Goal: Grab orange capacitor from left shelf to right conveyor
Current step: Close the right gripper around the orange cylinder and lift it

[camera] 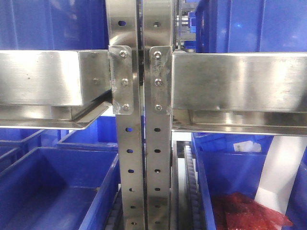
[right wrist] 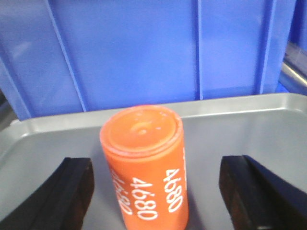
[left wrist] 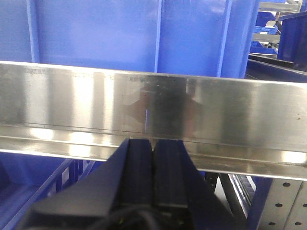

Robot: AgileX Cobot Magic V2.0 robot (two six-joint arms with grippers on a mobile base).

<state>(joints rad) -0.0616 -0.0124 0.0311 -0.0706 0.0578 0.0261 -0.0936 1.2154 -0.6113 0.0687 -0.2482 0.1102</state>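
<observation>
Exterior front-facing view: the left shelf (camera: 128, 158) is seen close up, with 2 perforated uprights side by side at the centre. A bolted bracket (camera: 122, 81) with 3 screws is fixed to each upright, and a shiny horizontal beam (camera: 240, 81) is carried off to either side. Blue bins (camera: 53, 191) are seen above and below the beams. Red material (camera: 244, 211) is held in the lower bin on the right. No gripper is shown in this view.

Left wrist-mounted view: the left gripper (left wrist: 153, 143) is seen at the bottom centre, with its 2 black fingers (left wrist: 139, 163) pressed flat together and nothing held between them. Just beyond the fingertips, a polished steel beam (left wrist: 72, 96) of the shelf is stretched across the whole width. A blue bin (left wrist: 120, 33) is seen above and behind that beam, and part of a perforated upright (left wrist: 283, 201) is visible at the lower right.

Right wrist-mounted view: the orange capacitor (right wrist: 144, 163) is stood upright on a silver tray (right wrist: 240, 124), with "4680" printed in white along its side. The right gripper (right wrist: 156, 170) is spread wide, 1 black finger (right wrist: 72, 191) on each side of the capacitor, and neither is touching it. A blue bin wall (right wrist: 144, 48) is seen right behind the tray's far rim.
</observation>
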